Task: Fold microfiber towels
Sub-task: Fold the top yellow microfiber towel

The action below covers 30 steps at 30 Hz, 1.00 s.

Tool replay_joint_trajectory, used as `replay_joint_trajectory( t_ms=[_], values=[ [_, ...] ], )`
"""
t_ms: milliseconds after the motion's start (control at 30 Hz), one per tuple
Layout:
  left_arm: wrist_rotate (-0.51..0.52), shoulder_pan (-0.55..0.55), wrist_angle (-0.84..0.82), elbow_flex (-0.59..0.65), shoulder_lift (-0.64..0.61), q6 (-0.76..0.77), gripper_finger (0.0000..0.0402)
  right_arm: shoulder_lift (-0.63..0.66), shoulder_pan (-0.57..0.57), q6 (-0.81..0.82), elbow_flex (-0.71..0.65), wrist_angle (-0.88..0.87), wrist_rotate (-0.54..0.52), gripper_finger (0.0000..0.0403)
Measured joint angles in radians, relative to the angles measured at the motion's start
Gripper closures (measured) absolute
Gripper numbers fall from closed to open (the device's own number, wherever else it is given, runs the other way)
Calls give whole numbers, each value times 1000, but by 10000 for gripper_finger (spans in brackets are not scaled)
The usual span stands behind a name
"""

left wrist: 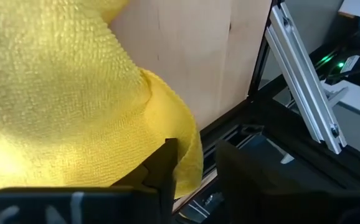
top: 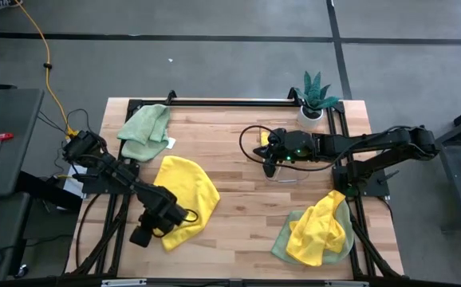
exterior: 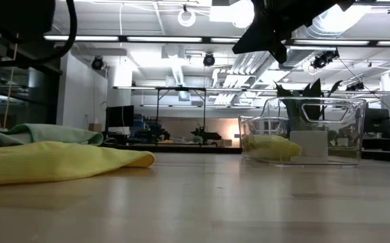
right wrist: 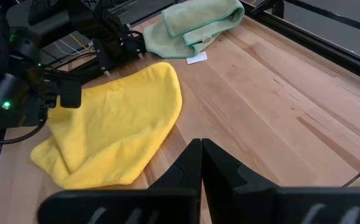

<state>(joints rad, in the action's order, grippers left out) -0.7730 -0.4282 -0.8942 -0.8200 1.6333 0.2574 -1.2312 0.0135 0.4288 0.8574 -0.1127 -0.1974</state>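
A bright yellow towel (top: 184,199) lies spread and rumpled on the table's near left; it also shows in the right wrist view (right wrist: 114,124). My left gripper (top: 141,236) is open at the towel's near-left corner (left wrist: 180,155), one finger (left wrist: 166,171) over the towel's edge and the other off it. My right gripper (top: 269,167) is shut and empty, held above the table's middle right beside a clear bin (exterior: 303,131). The bin holds a folded yellow towel (exterior: 269,145). My left gripper has one finger (left wrist: 166,171) right at the yellow towel's corner edge (left wrist: 189,165), pointing toward the table's near-left edge. Whether it touches the cloth, I cannot tell. The towel lies slack on the table.
A sage green towel (top: 144,131) lies bunched at the far left. A yellow towel on a green one (top: 318,231) is piled at the near right. A potted plant (top: 314,100) stands at the far right. The metal frame rail (left wrist: 304,87) runs just beyond the left gripper.
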Motion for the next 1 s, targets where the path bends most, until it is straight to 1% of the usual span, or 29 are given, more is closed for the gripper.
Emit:
replay_joint_trajectory(
  t_ms=[267,367,567,667,767,833,1000],
  values=[
    [-14,25,-35,0,0,-26,367,0,0,15,0,-3,-5,402],
    [-31,36,-34,-1,-18,-29,393,0,0,15,0,-3,-7,402],
    [-37,93,-34,-31,-102,-26,400,0,0,45,0,-2,-7,402],
    [-7,146,-27,-71,-150,-26,400,0,0,44,0,1,6,402],
    [64,217,-4,-117,-180,-33,401,0,0,42,0,4,7,402],
    [105,273,44,-148,-178,-33,401,0,0,42,0,4,6,402],
    [113,431,187,-222,-151,-42,401,0,0,42,0,-2,13,402]
  ],
)
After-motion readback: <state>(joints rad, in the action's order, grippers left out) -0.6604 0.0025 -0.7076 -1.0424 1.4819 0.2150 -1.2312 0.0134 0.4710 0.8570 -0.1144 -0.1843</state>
